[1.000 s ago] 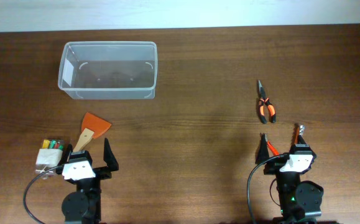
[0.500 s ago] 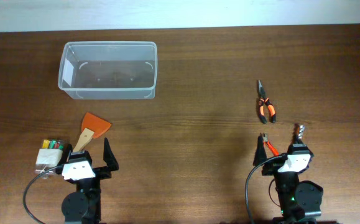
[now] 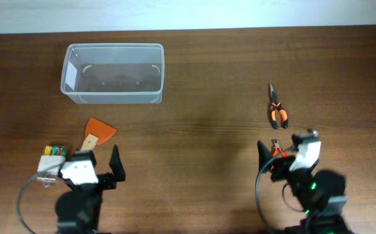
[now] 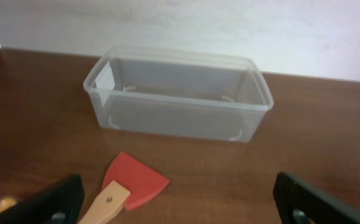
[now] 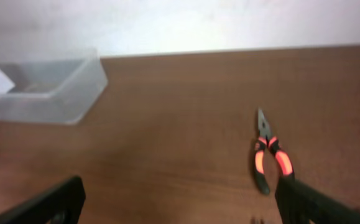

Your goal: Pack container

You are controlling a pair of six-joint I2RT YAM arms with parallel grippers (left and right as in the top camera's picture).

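Note:
The clear plastic container (image 3: 112, 73) stands empty at the back left; it also shows in the left wrist view (image 4: 178, 93) and the right wrist view (image 5: 43, 87). An orange scraper with a wooden handle (image 3: 97, 134) lies in front of it, just ahead of my left gripper (image 3: 91, 162), which is open and empty (image 4: 180, 205). Pliers with orange-and-black handles (image 3: 277, 110) lie at the right (image 5: 268, 160). My right gripper (image 3: 284, 153) is open and empty (image 5: 180, 202), just short of the pliers.
A small white box of coloured markers (image 3: 50, 159) lies left of the left gripper. A small orange tool (image 3: 277, 151) lies partly under the right gripper, with a metal item (image 3: 313, 133) beside it. A pale wall runs along the table's far edge.
The right arm has risen and moved forward toward the pliers, turning slightly left. The left arm has shifted slightly. No object has moved.

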